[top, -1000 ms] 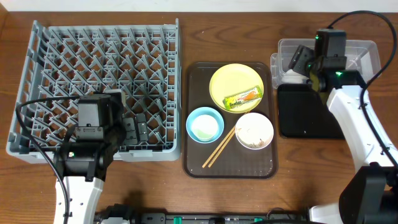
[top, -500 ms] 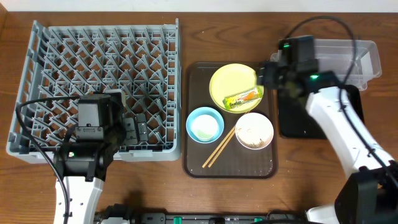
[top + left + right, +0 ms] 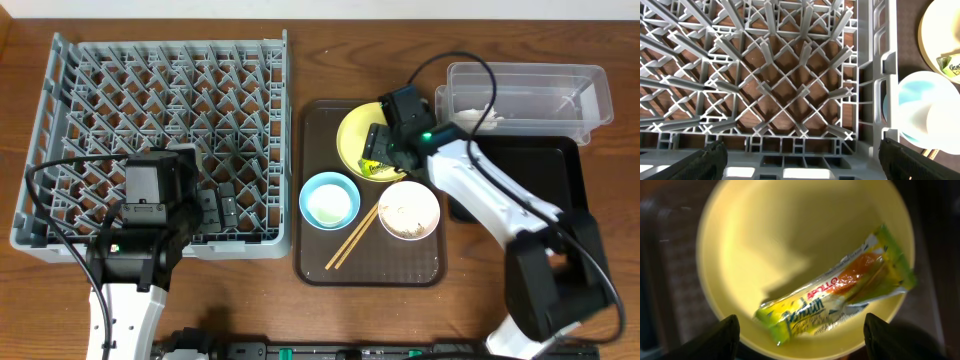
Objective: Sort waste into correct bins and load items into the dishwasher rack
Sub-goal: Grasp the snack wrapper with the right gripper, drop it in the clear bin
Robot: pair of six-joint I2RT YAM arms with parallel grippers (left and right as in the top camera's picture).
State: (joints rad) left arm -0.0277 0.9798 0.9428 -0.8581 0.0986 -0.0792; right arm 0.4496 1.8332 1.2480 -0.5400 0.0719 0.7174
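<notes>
Overhead: large square grey plastic dishwasher rack (image 3: 150,90) with upright pegs fills the left of the frame on the brown wooden counter (image 3: 470,290); no dishes in it. Left gripper (image 3: 218,207) hangs over the rack's lower right part, its dark fingertips (image 3: 710,157) spread wide at the bottom corners of the left wrist view, with only bare lattice between them: released, grasping nothing. Dark brown rectangular serving tray (image 3: 315,265) sits at frame centre, just right of the rack. On it, top: round yellow plate (image 3: 352,135). Lower left: light blue bowl (image 3: 330,200), pale inside. Lower right: white bowl (image 3: 408,210) holding whitish-beige food scraps. Two thin wooden chopsticks (image 3: 352,238) lie slantwise between the bowls. Right gripper (image 3: 380,150) is over the plate's right half. In the right wrist view its jaws stand apart at the lower corners and the small yellow-green snack wrapper (image 3: 835,300) with orange print lies flat on the plate just above the gap, not pinched: not yet grasped. Upper right: clear plastic rectangular tub (image 3: 530,90), something crumpled and white in its left end. Shallow black rectangular tray (image 3: 540,180) sits directly below the tub
</notes>
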